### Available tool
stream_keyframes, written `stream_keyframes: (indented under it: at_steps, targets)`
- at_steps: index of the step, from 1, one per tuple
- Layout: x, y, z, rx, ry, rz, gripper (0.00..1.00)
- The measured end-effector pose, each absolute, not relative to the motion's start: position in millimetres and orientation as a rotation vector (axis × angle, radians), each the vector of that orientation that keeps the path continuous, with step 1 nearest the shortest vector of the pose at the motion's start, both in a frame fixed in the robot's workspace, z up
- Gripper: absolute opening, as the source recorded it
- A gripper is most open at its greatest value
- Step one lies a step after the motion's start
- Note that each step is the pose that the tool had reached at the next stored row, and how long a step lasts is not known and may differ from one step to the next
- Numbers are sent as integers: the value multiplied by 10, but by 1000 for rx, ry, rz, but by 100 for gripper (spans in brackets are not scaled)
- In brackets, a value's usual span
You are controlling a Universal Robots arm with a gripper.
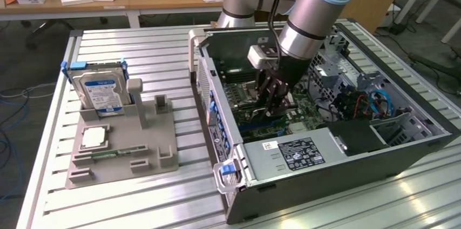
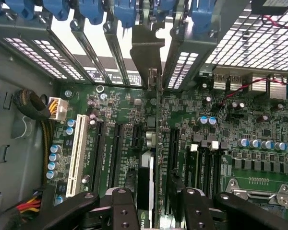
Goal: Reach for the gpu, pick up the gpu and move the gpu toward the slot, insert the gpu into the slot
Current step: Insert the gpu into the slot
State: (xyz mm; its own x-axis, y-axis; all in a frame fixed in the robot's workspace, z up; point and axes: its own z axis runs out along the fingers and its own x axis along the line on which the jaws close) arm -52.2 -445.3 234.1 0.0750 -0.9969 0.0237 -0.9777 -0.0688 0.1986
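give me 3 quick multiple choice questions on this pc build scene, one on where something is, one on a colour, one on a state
1. Where is the gripper?
A. over the wooden desk
B. inside the open computer case, above the motherboard
C. down by the floor

2. What colour is the label on the hard drive?
A. red
B. yellow
C. blue

3. How does the gpu sit?
A. on edge over the motherboard
B. lying flat outside the case
C. leaning on the hard drive

Answers:
1 B: the exterior view shows it down between the case walls.
2 C: the label on the upright drive is blue and white.
3 A: the wrist view looks along the card's thin edge, with the board beneath it.
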Motion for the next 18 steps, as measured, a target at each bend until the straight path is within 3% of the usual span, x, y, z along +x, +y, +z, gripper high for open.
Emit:
stream_keyframes:
  at_steps: [18]
  targets:
    - [-641, -4453, 2339, 2232, -2034, -105, 40]
